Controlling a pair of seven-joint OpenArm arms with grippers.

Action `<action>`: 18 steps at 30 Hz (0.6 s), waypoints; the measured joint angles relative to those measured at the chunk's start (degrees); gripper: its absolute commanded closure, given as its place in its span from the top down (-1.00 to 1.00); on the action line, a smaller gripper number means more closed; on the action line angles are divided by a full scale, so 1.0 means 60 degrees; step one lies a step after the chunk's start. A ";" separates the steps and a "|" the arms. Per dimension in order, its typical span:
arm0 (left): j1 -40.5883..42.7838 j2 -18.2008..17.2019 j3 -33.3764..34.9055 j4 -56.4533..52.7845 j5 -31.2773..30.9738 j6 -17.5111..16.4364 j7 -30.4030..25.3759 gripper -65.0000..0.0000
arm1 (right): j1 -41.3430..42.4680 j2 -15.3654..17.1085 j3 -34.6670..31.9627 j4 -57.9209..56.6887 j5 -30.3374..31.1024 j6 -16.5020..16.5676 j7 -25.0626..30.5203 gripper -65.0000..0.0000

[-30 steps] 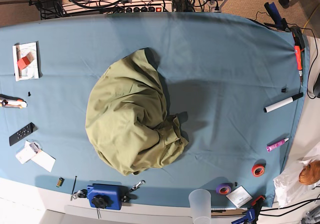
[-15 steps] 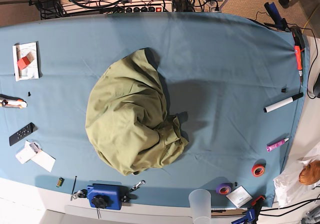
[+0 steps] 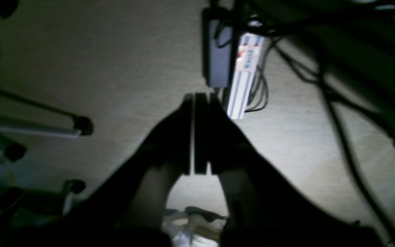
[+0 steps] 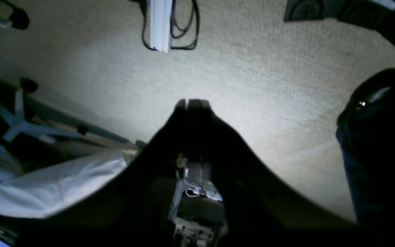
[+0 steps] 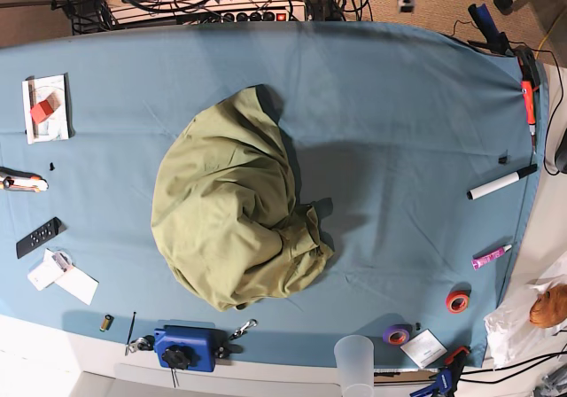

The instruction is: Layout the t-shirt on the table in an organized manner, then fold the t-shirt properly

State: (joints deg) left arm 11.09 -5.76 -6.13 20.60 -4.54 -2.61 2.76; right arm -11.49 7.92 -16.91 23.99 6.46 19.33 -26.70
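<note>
The olive-green t-shirt (image 5: 232,209) lies crumpled in a heap mid-tabletop (image 5: 399,131), nearer the white-rimmed edge. Left tool (image 3: 197,99) and right tool (image 4: 192,102) hang over carpet, both closed and empty.

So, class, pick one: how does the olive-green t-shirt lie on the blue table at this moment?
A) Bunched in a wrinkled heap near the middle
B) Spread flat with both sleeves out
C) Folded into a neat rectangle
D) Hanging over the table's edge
A: in the base view the t-shirt sits as a rounded, creased mound on the table, with no sleeve laid out and no part over an edge.
</note>
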 measured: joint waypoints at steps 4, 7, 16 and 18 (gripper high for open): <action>0.0670 -0.0131 0.0004 0.0984 -0.0007 -0.0044 -0.0018 -1.00 | -0.0535 0.0372 0.0000 0.0652 0.0007 0.0000 0.0015 -1.00; 0.1355 -0.0248 0.0000 0.1993 0.0000 -0.0036 0.0011 -1.00 | -0.1133 0.0765 0.0000 0.1665 -0.0011 0.0004 0.0022 -1.00; 0.3206 -0.0310 0.0007 0.5464 0.0000 -0.0044 0.0029 -1.00 | -0.3096 0.1800 0.0004 0.5140 0.0503 -0.0004 -0.0084 -1.00; 0.3563 -0.0310 0.0007 0.6011 -0.0004 -0.0044 0.0058 -1.00 | -0.3450 0.1851 0.0004 0.5676 0.0510 -0.0007 -0.0117 -1.00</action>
State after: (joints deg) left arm 32.47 -7.62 -6.09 56.66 -4.56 -2.87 3.11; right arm -32.18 19.03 -16.88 58.04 9.52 19.29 -27.40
